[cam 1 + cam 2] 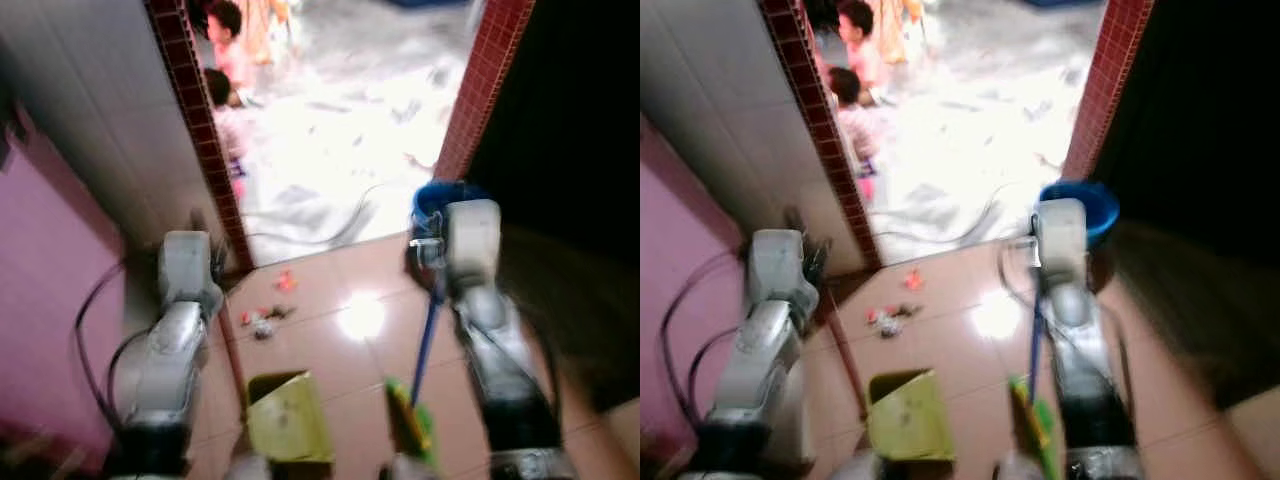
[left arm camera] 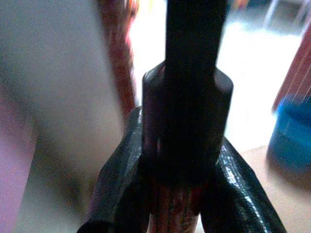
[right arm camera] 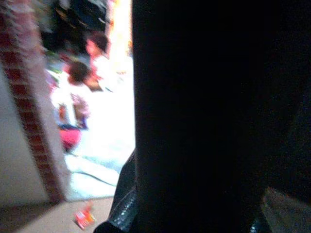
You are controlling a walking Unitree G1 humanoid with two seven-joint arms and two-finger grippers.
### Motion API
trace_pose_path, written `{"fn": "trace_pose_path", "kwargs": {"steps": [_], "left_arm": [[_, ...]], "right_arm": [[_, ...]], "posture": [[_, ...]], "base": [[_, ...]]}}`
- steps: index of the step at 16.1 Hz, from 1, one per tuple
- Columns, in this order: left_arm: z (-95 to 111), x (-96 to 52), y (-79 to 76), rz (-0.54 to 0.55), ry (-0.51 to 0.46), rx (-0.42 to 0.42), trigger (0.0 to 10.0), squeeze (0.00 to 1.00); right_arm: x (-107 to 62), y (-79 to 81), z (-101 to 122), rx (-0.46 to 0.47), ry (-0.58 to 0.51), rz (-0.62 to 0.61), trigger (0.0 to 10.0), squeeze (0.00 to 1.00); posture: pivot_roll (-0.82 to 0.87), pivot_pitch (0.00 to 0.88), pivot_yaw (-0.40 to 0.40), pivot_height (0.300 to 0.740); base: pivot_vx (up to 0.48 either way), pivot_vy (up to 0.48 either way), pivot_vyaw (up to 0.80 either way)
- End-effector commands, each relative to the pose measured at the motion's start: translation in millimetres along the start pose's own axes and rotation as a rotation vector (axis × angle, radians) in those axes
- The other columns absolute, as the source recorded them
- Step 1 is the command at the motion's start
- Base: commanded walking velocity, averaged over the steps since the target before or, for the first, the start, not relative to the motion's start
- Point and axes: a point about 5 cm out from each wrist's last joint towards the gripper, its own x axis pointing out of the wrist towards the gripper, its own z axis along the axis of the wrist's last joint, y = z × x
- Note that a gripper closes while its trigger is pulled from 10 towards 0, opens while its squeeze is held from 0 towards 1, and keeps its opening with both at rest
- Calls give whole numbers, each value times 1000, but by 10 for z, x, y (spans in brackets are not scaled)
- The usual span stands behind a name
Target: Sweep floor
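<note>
My left tool (image 2: pixel 182 194) is gripping the dustpan (image 1: pixel 288 418) handle; my right tool is gripping the broom handle. Broom (image 1: pixel 412 418) is standing near litter (image 1: pixel 262 320).

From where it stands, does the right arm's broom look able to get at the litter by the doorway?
Probably yes. The right gripper holds the blue-handled broom, and only bare tile lies between the broom head and the litter. The dustpan sits nearer the robot, not in the path.

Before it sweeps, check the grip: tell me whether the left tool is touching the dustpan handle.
Touching. In the left wrist view both black fingers press against the dark handle from either side, with no gap.
</note>
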Motion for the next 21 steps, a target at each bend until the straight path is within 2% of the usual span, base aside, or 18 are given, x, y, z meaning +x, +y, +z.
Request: {"fn": "trace_pose_path", "kwargs": {"steps": [1,5,7,10,15,19,21], "left_arm": [[-95,-81,26,27,20,-7,10000,0],[-230,-151,-103,0,53,-53,10000,0],[-193,-145,-29,41,19,-6,10000,0],[-188,-114,64,60,18,4,10000,0],[-121,-52,46,72,-14,11,10000,0],[-176,-76,45,76,3,18,10000,0],[-194,-88,31,77,7,15,10000,0]], "right_arm": [[-88,68,-86,-12,19,31,10000,0],[-170,108,-125,-33,12,54,10000,0],[-216,92,-111,-110,-24,49,10000,0],[-161,163,-6,-195,-100,90,10000,0],[-41,204,85,-174,-133,108,10000,0],[-74,259,50,-167,-132,120,10000,0],[-116,257,-5,-160,-112,119,10000,0]], "posture": [[-68,0,96,740],[-66,0,81,740],[-64,0,84,740],[-69,0,100,740],[-65,0,102,740],[-58,0,89,740],[-58,0,79,740]], "base": [[0,0,0],[0,0,0],[0,0,0],[0,0,267],[0,-192,800],[0,-352,611],[0,-371,0]]}}
